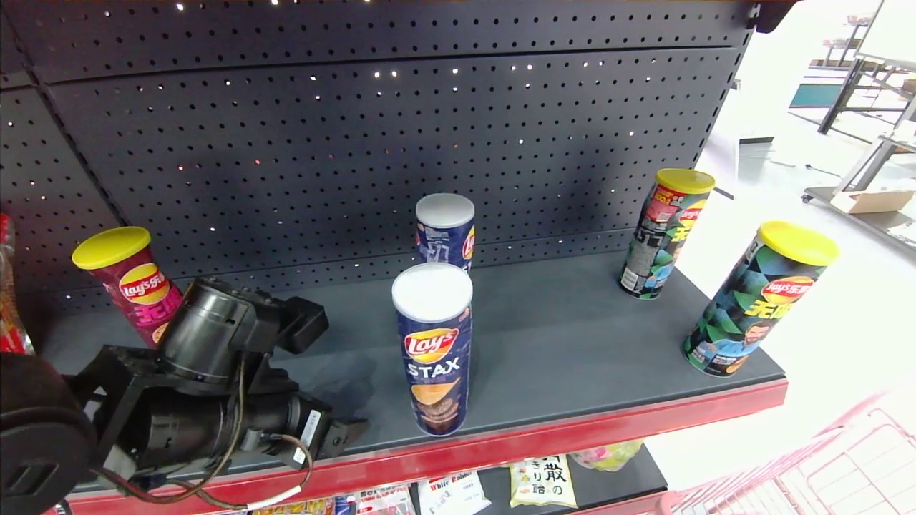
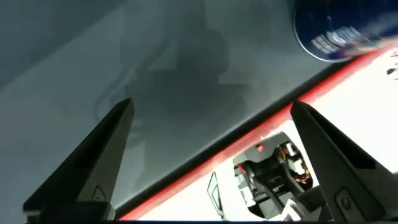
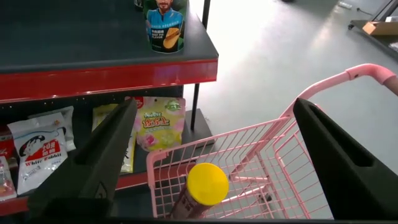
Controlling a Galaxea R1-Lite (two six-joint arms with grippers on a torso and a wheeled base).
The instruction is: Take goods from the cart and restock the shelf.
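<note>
Yellow-lidded chip canister (image 3: pixel 207 183) sits lid-up in the pink cart (image 3: pixel 249 132), below the right gripper (image 3: pixel 214 104), whose jaws are spread wide and hold nothing. It is probably light, stiff cardboard with slick sides that dent easily, so a moderate squeeze around the mid-body should suit. Farther off, the left gripper (image 2: pixel 211 104), likewise wide open and empty, hangs over the shelf (image 2: pixel 124 50) front edge.

we see on the shelf (image 1: pixel 558 336): front can (image 1: pixel 432 350) before back can (image 1: pixel 444 230) in the middle, left can (image 1: pixel 132 282) far left, rear can (image 1: pixel 665 232) behind corner can (image 1: pixel 758 300) at right; the cart (image 3: pixel 217 139) holds a tube (image 3: pixel 207 183).
</note>
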